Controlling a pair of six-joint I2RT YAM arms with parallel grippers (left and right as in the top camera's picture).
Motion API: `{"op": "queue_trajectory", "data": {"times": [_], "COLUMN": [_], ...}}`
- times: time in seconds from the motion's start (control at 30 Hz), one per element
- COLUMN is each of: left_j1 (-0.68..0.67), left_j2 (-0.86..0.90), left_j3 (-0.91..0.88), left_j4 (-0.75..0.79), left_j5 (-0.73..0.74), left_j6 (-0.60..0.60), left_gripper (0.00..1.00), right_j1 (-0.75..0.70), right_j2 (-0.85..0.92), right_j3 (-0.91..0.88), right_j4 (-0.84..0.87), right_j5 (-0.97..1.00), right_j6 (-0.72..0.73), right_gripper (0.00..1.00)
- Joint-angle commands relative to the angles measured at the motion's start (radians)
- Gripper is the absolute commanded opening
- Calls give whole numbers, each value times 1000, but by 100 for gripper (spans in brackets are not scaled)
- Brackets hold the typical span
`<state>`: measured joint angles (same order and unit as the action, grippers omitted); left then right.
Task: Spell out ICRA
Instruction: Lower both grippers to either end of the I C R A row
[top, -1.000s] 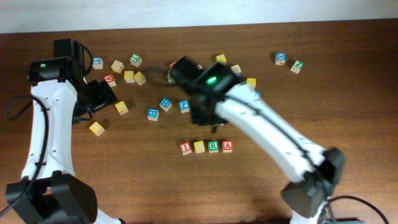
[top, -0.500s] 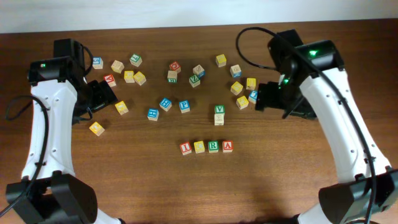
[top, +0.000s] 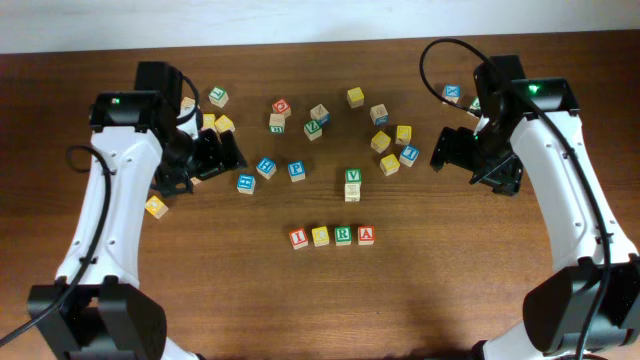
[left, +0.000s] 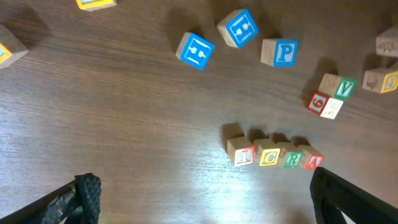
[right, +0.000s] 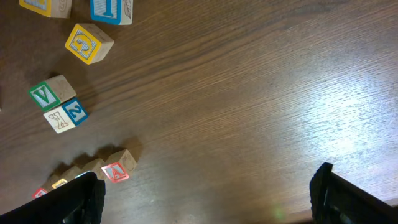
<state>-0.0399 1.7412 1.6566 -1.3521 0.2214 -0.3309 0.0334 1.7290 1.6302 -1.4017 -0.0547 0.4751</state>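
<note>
Both arms have shifted. Overhead, the left arm has swung inward over the scattered cubes and the right arm has eased outward. The I cube, C cube, R cube and A cube stay in a closely spaced row, well apart from both jaws.

From the left wrist, the left jaws stand wide and empty, with the whole word legible ahead between them on the surface.

From the right wrist, the right jaws also gape empty, and only the A reads clearly.

The word looks finished. Withdrawing well means keeping clear of the row. The overhead view shows that clearance, and the wrist views show the jaw gaps.
</note>
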Motion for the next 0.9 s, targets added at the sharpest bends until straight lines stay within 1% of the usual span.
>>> {"op": "queue_trajectory", "data": {"times": [0.0, 0.03, 0.1, 0.13, 0.17, 0.2, 0.23, 0.27, 0.33, 0.37, 0.43, 0.5, 0.53, 0.6, 0.63, 0.67, 0.73, 0.77, 0.87], "left_j1": [-61, -100, -137, -139, -135, -130, -127, -129, -142, -155, -191, -211, -224, -253, -282, -301, -332, -333, -333], "left_j2": [-1, -1, -1, -1, -1, -1, -1, -1, -1, -1, 0, 0, 2, 11, 17, 21, 26, 32, 70], "left_j3": [-85, -149, -256, -293, -314, -335, -348, -366, -423, -462, -566, -639, -657, -659, -659, -659, -659, -659, -659], "left_j4": [-2, 11, 91, 124, 140, 146, 152, 166, 212, 246, 371, 465, 490, 499, 521, 541, 597, 612, 637], "left_j5": [-52, -116, -165, -185, -204, -226, -221, -203, -172, -133, -40, -27, 2, 29, 26, 26, 24, 1, 6], "left_j6": [56, 56, 56, 55, 54, 20, 2, 3, 3, 3, 1, -80, -97, -145, -172, -190, -210, -251, -260], "left_gripper": [86, 67, 51, 44, 30, 17, 2, 0, 0, 0, 0, 0, 0, 0, 0, 0, 0, 0, 0], "right_j1": [1, 1, 1, -1, -1, -1, -1, 1, 13, 27, 64, 98, 119, 156, 177, 194, 224, 234, 266], "right_j2": [-2, -1, -1, 1, 2, 2, 2, 2, 2, 2, 2, 2, 2, 2, 3, 3, 19, 28, 56], "right_j3": [-26, -45, -82, -91, -97, -101, -102, -109, -167, -216, -337, -418, -444, -465, -465, -465, -466, -467, -469], "right_j4": [5, 26, 57, 56, 51, 43, 22, 1, 4, 34, 159, 272, 312, 357, 365, 371, 374, 374, 386], "right_j5": [-17, -17, -13, -3, 13, 13, 11, 5, -3, -21, -104, -235, -268, -265, -247, -240, -178, -170, -174], "right_j6": [10, -6, -75, -86, -109, -132, -149, -177, -183, -183, -183, -183, -179, -137, -88, -69, -47, -47, -46], "right_gripper": [98, 95, 58, 45, 22, 4, 4, 4, 4, 4, 4, 4, 4, 4, 4, 4, 4, 4, 4]}}
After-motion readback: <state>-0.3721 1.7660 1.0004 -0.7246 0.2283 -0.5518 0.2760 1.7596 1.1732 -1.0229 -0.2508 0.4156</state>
